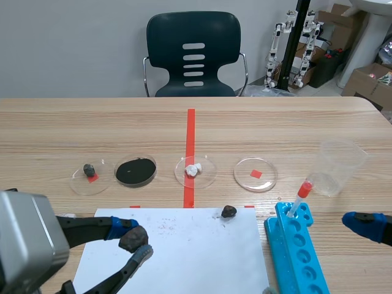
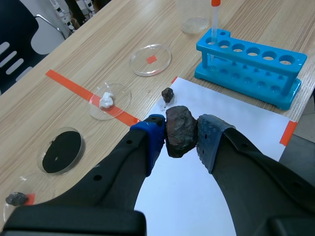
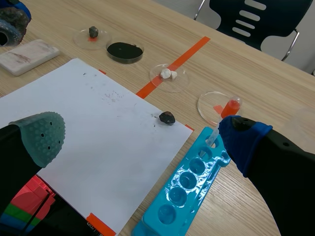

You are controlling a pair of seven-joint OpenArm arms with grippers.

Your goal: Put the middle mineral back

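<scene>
Rock sits clamped in left jaws, sides hidden by pads; right jaws spread apart.

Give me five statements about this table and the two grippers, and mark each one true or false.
1. The left gripper is shut on a dark rock. True.
2. The right gripper holds the dropper. False: its jaws are open and empty, and the dropper stands in the rack.
3. The white mineral lies in the middle dish, which sits on the tape line. True.
4. The right dish, nearest the cup, holds a rock. False: it holds nothing, and only a red mark shows through it.
5. A small rock lies at the far edge of the paper. True.
</scene>
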